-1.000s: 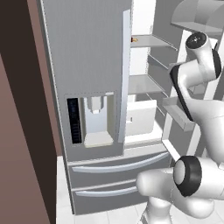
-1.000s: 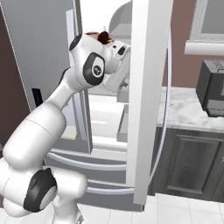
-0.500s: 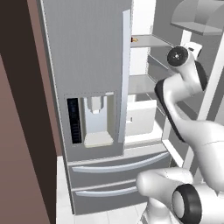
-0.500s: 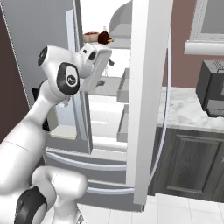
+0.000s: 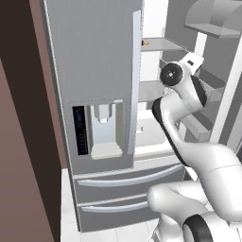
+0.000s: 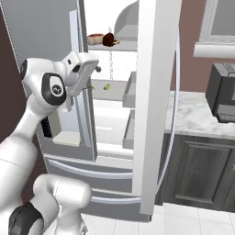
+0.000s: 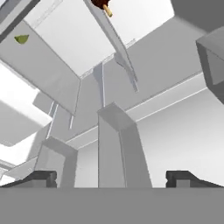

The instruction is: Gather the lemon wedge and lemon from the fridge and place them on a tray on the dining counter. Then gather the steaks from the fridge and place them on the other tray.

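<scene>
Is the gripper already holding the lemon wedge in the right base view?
No: the gripper hangs open in front of the fridge, and the lemon wedge lies apart from it on the middle shelf.

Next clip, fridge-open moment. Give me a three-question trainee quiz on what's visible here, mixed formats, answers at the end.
1. True or false: the gripper is closed on a lemon.
2. Multiple choice: where does the small green lemon wedge lie? A) on a middle fridge shelf; B) on the marble counter; C) in the bottom freezer drawer.
3. Short answer: what sits on the shelf above the wedge, as the right base view shows it?

Key
1. False. The jaws stand wide apart with nothing between them.
2. A.
3. The steaks, a reddish one and a dark one side by side.
</scene>
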{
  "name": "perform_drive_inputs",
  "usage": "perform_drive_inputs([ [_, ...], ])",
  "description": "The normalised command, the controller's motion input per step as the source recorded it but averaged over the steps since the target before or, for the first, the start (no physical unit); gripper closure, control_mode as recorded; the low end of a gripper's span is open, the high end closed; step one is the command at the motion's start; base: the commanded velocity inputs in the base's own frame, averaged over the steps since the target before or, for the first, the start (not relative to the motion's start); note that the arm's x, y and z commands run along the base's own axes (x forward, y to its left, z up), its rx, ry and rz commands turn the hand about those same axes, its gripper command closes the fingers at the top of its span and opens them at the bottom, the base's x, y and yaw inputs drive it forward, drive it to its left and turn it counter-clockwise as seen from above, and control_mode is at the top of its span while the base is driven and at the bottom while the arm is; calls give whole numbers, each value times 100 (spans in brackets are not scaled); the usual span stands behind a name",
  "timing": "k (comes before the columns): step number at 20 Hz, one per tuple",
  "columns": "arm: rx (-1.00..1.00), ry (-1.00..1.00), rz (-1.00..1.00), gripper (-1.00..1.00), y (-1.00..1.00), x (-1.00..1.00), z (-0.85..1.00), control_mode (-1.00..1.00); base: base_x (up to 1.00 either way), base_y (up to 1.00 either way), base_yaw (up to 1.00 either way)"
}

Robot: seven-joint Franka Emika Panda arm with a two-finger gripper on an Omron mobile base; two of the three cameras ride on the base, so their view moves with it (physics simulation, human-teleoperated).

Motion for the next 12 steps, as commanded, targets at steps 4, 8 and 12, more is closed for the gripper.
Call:
perform_drive_inputs([
  [4, 33, -24, -6, -100, 71, -8, 0, -100, 0, 0, 0],
  [8, 34, -21, -5, -100, 78, -13, 3, -100, 0, 0, 0],
  [12, 38, -17, -3, -100, 68, -19, 8, -100, 0, 0, 0],
])
